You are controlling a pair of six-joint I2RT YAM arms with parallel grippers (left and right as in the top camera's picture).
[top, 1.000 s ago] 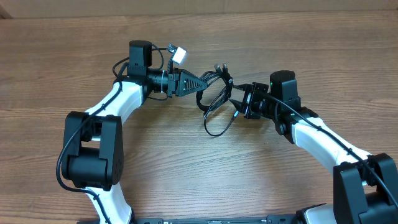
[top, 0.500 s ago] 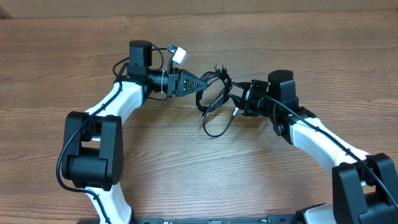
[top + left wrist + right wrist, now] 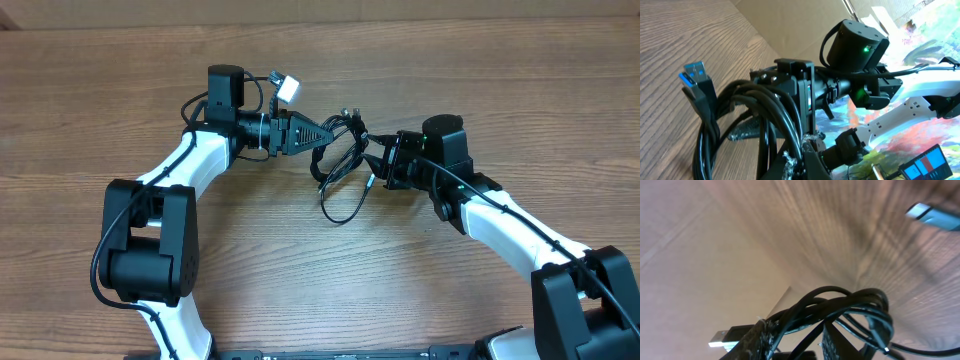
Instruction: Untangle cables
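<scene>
The cables (image 3: 345, 150) are a knot of thin black cords held up between my two grippers, with one loop (image 3: 341, 212) hanging down to the wooden table. My left gripper (image 3: 327, 133) is shut on the cables from the left; in the left wrist view the cables (image 3: 747, 117) rise from its jaws (image 3: 801, 162), and a blue USB plug (image 3: 695, 75) sticks out at the left. My right gripper (image 3: 374, 163) is partly open around the cables from the right. In the right wrist view several cable strands (image 3: 840, 305) cross between its fingers (image 3: 756, 339), beside a silver USB plug (image 3: 722, 338).
A small white block (image 3: 288, 88) with thin wires sits by the left wrist. A blurred light plug end (image 3: 932, 216) hangs above the wooden table (image 3: 300, 270). A cardboard wall (image 3: 320, 10) runs along the far edge. Both arms' elbows rest near the front edge.
My right gripper has moved left, closer to the left gripper, and its jaws have narrowed a little. The hanging loop has shifted left with it. The left arm has stayed still.
</scene>
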